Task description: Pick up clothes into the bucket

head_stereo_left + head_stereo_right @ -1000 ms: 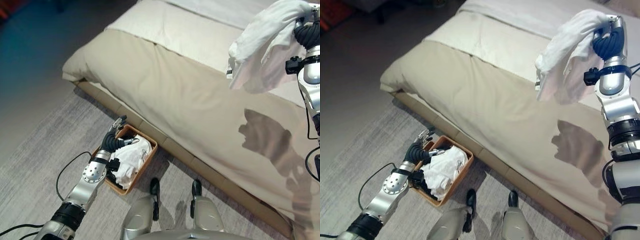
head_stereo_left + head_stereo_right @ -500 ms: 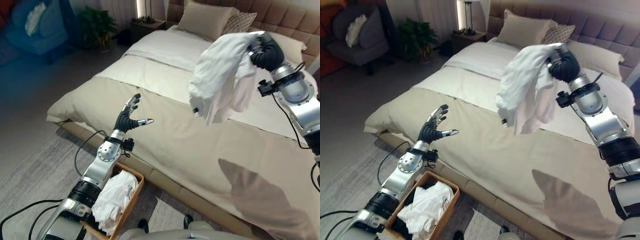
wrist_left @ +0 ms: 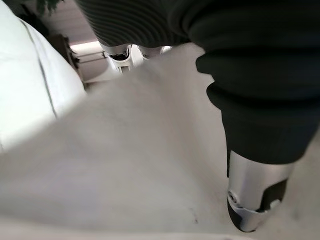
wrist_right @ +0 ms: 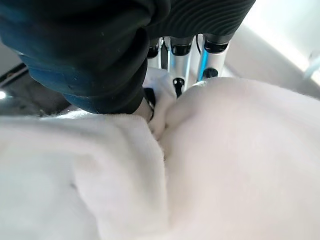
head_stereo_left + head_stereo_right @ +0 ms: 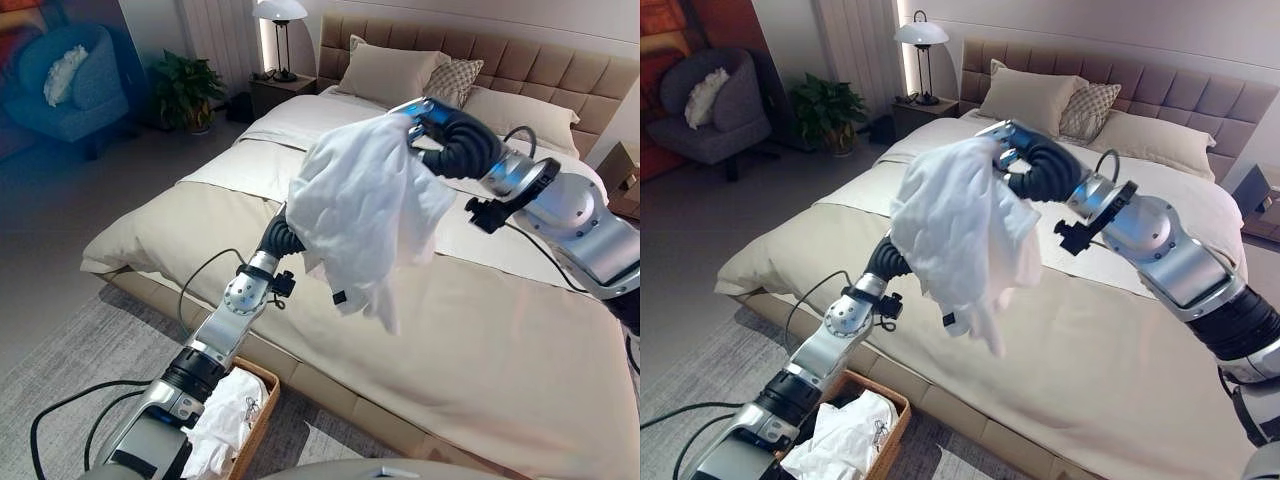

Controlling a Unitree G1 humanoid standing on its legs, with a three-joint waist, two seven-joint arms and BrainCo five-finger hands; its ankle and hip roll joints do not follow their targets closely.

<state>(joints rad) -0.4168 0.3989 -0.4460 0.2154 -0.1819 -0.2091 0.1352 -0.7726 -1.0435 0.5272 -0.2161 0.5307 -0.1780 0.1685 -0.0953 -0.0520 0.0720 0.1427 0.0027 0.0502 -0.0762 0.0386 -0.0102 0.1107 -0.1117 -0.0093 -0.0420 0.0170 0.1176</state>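
White garment (image 5: 958,225): held aloft above the bed (image 5: 1110,340), bunched at its top and hanging in loose folds, lower edge clear of the beige cover. Small dark tag at lower hem; no legible writing.

Right hand (image 5: 1012,150): above the bed, at the garment's upper edge, fingers curled into the cloth and clamping it; right wrist view shows white fabric gathered against the dark ribbed cover.

Left hand (image 3: 257,197): raised over the bed's near edge, behind the hanging garment; thumb lies against white cloth in the left wrist view; fingertips hidden by fabric, fingers spread wide open.

Basket (image 5: 892,420): brown woven, on the grey carpet (image 5: 700,370) at the bed's foot-side edge, below the left arm, well below the held garment. Contains white clothes (image 5: 845,440), heaped to the rim.

Pillows (image 5: 1025,100): at the head of the bed, against the padded headboard (image 5: 1160,90).

Lamp (image 5: 920,35): beside the bed's head.

Potted plant (image 5: 825,110): beyond the bed's far corner.

Armchair (image 5: 710,110): past the plant, with a pale cushion.
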